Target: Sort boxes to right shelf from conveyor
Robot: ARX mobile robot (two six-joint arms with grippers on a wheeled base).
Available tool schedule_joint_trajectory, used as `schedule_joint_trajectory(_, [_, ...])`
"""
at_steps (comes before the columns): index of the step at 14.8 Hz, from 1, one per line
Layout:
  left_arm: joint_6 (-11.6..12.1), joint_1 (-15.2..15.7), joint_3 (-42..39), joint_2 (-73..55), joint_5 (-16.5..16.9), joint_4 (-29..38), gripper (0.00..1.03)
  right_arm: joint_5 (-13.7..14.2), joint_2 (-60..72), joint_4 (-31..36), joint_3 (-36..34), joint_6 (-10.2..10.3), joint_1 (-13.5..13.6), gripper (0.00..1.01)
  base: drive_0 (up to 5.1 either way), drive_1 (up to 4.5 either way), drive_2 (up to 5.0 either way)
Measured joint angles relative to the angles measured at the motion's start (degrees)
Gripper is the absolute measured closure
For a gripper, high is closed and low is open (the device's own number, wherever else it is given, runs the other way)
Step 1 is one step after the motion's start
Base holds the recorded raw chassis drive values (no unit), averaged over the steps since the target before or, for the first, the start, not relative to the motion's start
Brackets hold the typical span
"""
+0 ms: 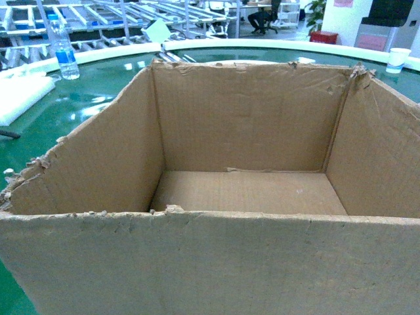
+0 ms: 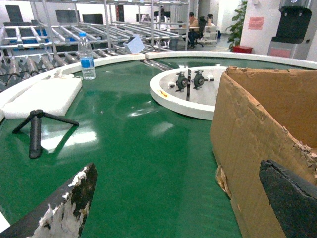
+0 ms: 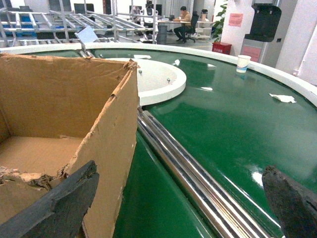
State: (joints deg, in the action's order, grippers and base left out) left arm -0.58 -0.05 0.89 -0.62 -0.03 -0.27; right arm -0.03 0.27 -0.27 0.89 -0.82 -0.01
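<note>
1. One box (image 1: pixel 216 197) fills your head view: large, brown, corrugated, open-topped with a ragged torn rim, and nothing inside it. It sits on the green conveyor (image 2: pixel 133 148), close in front of the robot.

2. Your left gripper (image 2: pixel 178 198) stands spread wide at the box's left wall. In the left wrist view one dark, worn finger (image 2: pixel 74 198) hangs over the green surface outside the box, and the other (image 2: pixel 292 198) lies at the torn rim, on or just inside it. You cannot tell from these views whether either pad touches cardboard.

3. Your right gripper (image 3: pixel 173 198) is also spread wide, at the box's right wall. One finger (image 3: pixel 59 203) lies over the rim on the box side; the other (image 3: pixel 292 198) hangs over the conveyor, beside the shiny rails (image 3: pixel 198 178) that run along the box.

4. Judged from this, you are at the start: the box rests on the belt, not lifted, and neither gripper has closed on a wall.

5. Left to do: pinch both walls, lift, carry the box over and set it on the steel shelf (image 2: pixel 59 39). Racks of that kind show only far behind the conveyor, well apart from the box.

6. A water bottle (image 2: pixel 87 57), a white foam slab (image 2: pixel 44 96) and a small black tripod (image 2: pixel 37 131) lie on the left side, clear of the box.
</note>
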Motion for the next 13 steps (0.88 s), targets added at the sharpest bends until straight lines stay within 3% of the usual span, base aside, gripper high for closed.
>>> schedule_joint_trajectory(7, [0.0,-0.46,0.0,0.0,-0.46,0.07,0.05,0.0,0.0,0.0,0.0,0.0,0.0,0.03,0.0,0.0,0.0])
schedule_joint_trajectory(11, [-0.46,-5.77,0.04,-2.12,-4.37,4.48,0.05,-5.01,2.16,4.94,0.02,0.22,-5.01,0.03,0.0,0.0,0.0])
schedule_joint_trajectory(13, [-0.46,-7.06,0.79,-8.81,-5.4,10.4,0.05,-4.28,9.94,10.82,1.05,0.13,-3.37,0.03,0.0,0.0,0.0])
